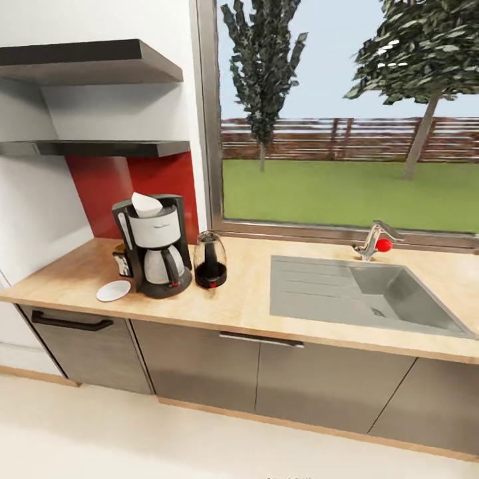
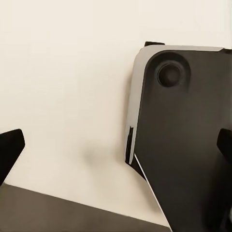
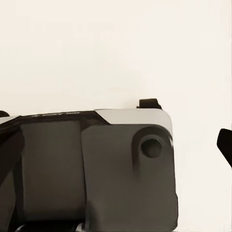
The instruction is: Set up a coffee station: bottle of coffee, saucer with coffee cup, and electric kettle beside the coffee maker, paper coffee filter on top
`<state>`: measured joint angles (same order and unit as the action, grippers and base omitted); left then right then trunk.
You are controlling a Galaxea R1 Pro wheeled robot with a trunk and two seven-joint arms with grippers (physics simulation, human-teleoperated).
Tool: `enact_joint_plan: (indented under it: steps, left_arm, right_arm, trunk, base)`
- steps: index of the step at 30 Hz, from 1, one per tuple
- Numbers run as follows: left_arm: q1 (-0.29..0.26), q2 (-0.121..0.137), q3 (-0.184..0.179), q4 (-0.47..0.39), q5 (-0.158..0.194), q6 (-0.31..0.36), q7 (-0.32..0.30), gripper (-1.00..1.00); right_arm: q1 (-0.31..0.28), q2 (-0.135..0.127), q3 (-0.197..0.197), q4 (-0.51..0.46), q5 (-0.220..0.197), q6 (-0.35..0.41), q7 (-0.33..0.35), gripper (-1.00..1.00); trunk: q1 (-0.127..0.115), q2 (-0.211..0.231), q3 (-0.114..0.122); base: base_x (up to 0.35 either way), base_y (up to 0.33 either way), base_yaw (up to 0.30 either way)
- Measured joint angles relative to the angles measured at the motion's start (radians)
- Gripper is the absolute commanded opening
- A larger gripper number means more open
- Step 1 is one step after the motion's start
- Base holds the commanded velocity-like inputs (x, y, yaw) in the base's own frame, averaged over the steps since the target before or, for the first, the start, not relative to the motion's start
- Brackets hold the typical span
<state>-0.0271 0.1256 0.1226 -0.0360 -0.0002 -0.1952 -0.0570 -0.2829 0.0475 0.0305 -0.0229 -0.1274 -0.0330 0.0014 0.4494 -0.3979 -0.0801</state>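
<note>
head view: coffee station nearly set, cup missing

head view shows the coffee maker (image 1: 156, 249) on the kitchen countertop (image 1: 246, 303), paper coffee filter (image 1: 146, 204) on top, electric kettle (image 1: 210, 260) just beside it, bottle of coffee (image 1: 122, 260) tucked behind, and the saucer (image 1: 114, 290) in front, bare. a cup would likely be light, rigid, breakable; take it by the handle or rim. left gripper (image 2: 116, 145) and right gripper (image 3: 116, 140) fingertips sit wide apart, holding nothing.

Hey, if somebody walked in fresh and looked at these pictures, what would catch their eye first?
Probably the tall black-and-white coffee maker at the left of the light wood-grain countertop, a white paper cone filter on top. A rounded clear-glass kettle stands just beside it, and a small flat white saucer lies empty in front, with the steel sink farther right.
</note>
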Motion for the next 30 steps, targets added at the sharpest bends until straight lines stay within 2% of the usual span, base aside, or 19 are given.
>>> enact_joint_plan:
  steps: [1,3,5,6,11,30]
  left_arm:
    - [0.000,0.000,0.000,0.000,0.000,0.000,0.000,1.00]
    - [0.000,0.000,0.000,0.000,-0.001,0.000,0.000,1.00]
    - [0.000,0.000,0.000,0.000,-0.001,0.000,0.000,1.00]
    - [0.000,0.000,0.000,0.000,0.000,0.000,0.000,1.00]
    - [0.000,0.000,0.000,0.000,0.000,0.000,0.000,1.00]
    - [0.000,0.000,0.000,0.000,0.001,0.000,0.000,1.00]
  right_arm:
    - [0.001,-0.001,-0.035,0.000,0.054,0.000,0.000,1.00]
    - [0.002,-0.001,-0.097,0.000,0.133,-0.001,0.000,1.00]
    - [0.006,-0.002,-0.151,0.000,0.176,0.000,0.000,1.00]
    - [0.007,-0.003,-0.166,0.000,0.187,-0.001,-0.001,1.00]
    - [0.015,-0.005,-0.179,-0.001,0.197,0.000,-0.003,1.00]
    - [0.016,-0.006,-0.180,-0.003,0.197,0.000,-0.004,1.00]
  trunk:
    - [0.000,0.000,0.000]
    - [0.000,0.000,0.000]
    - [0.000,0.000,0.000]
    - [0.000,0.000,0.000]
    - [0.000,0.000,0.000]
    - [0.000,0.000,0.000]
  base:
    - [0.000,0.000,-0.294]
    - [0.000,0.000,-0.294]
    - [0.000,0.000,-0.294]
    - [0.000,0.000,-0.294]
    - [0.000,0.000,-0.294]
    - [0.000,0.000,-0.294]
